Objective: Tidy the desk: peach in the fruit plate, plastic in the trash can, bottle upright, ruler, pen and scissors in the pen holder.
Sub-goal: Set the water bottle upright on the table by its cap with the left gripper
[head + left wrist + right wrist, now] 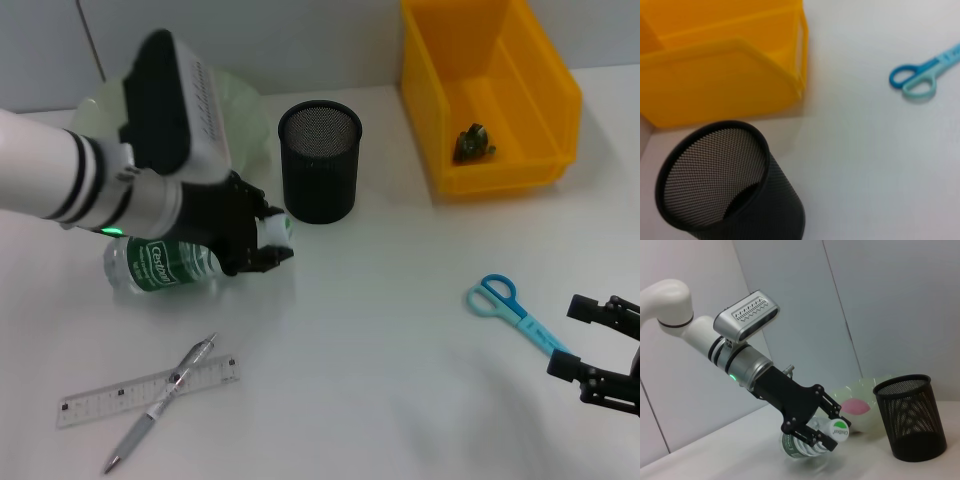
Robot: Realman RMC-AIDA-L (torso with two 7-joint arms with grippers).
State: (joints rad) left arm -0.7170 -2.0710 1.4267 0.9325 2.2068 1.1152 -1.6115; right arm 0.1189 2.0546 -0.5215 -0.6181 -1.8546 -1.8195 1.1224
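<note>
A clear bottle (160, 266) with a green label lies on its side at the left. My left gripper (268, 240) is shut around its neck by the white cap (840, 430), seen from the side in the right wrist view. The black mesh pen holder (318, 160) stands just behind. Blue scissors (508, 306) lie at the right, close to my open right gripper (590, 345). A clear ruler (150, 391) and a pen (160, 405) lie crossed at the front left. The peach (856, 406) rests in the green fruit plate (875, 390). Crumpled plastic (475, 143) sits in the yellow bin (545, 100).
The fruit plate (245, 105) is mostly hidden behind my left arm in the head view. The left wrist view shows the pen holder (725, 190), the yellow bin (720, 75) and the scissors (920, 80). A wall runs along the table's back.
</note>
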